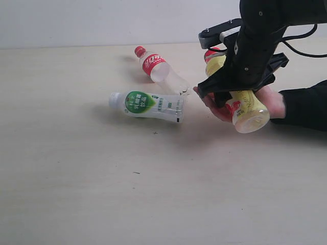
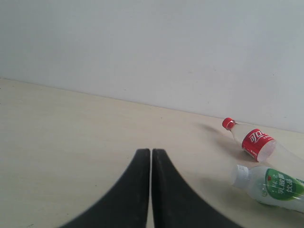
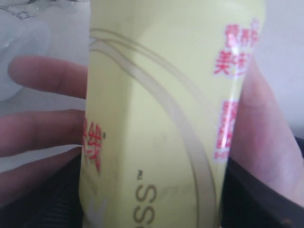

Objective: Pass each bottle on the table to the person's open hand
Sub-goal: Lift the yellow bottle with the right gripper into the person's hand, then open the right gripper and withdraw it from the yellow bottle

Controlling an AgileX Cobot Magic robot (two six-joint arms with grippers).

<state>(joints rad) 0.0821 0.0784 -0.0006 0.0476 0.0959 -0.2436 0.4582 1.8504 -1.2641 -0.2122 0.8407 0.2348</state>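
Note:
My right gripper (image 1: 232,94) (image 3: 154,209) is shut on the yellow bottle (image 1: 249,109) (image 3: 156,118), one black finger against each side. The bottle is tilted, its red cap toward the back, and rests over the person's open hand (image 1: 273,102) (image 3: 38,128), whose fingers and palm lie under and beside it. A clear bottle with a red label and cap (image 1: 156,66) (image 2: 256,142) lies on the table (image 1: 102,178). In front of it lies a clear bottle with a green-white label (image 1: 148,104) (image 2: 275,187). My left gripper (image 2: 151,152) is shut and empty, high over bare table.
The person's black sleeve (image 1: 306,107) reaches in from the right edge. A white wall (image 1: 102,20) runs along the back of the table. The two lying bottles sit just left of the hand.

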